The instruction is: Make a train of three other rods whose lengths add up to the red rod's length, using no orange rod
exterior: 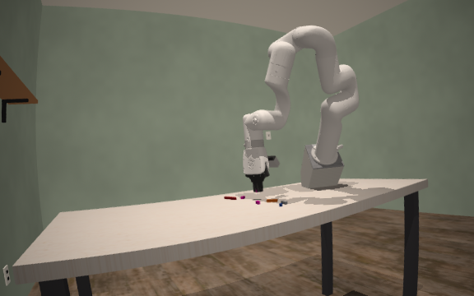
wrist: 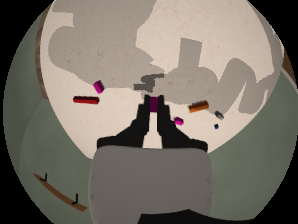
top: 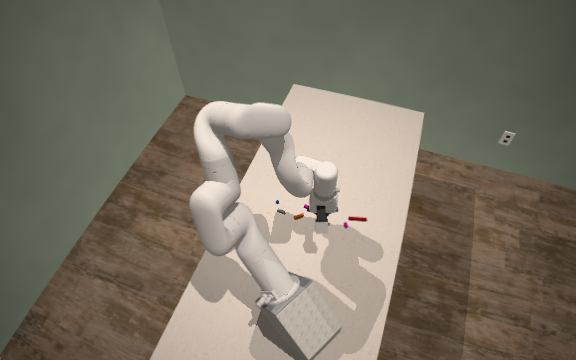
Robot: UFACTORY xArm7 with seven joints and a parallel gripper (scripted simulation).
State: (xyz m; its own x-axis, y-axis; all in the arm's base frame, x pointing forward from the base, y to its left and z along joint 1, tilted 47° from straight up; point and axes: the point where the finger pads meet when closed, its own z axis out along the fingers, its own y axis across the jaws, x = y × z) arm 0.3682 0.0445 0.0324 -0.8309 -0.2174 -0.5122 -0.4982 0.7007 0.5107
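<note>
My gripper (top: 322,220) hangs low over the table, between the orange rod (top: 298,216) and the red rod (top: 357,218). It is shut on a magenta rod (wrist: 154,104), whose tip shows between the fingertips in the wrist view; the fingers hide this rod in the top and exterior views. The gripper also shows in the exterior view (exterior: 257,190) and in the wrist view (wrist: 154,115). A second magenta rod (top: 306,206) lies just left of the gripper. A third magenta rod (top: 346,225) lies near the red rod's near end. A grey rod (top: 281,211) and a small blue rod (top: 277,202) lie further left.
The robot's base block (top: 300,315) stands on the near end of the table. The arm's elbow (top: 218,220) hangs over the table's left edge. The table's right edge (top: 408,210) runs about a hand's width beyond the red rod.
</note>
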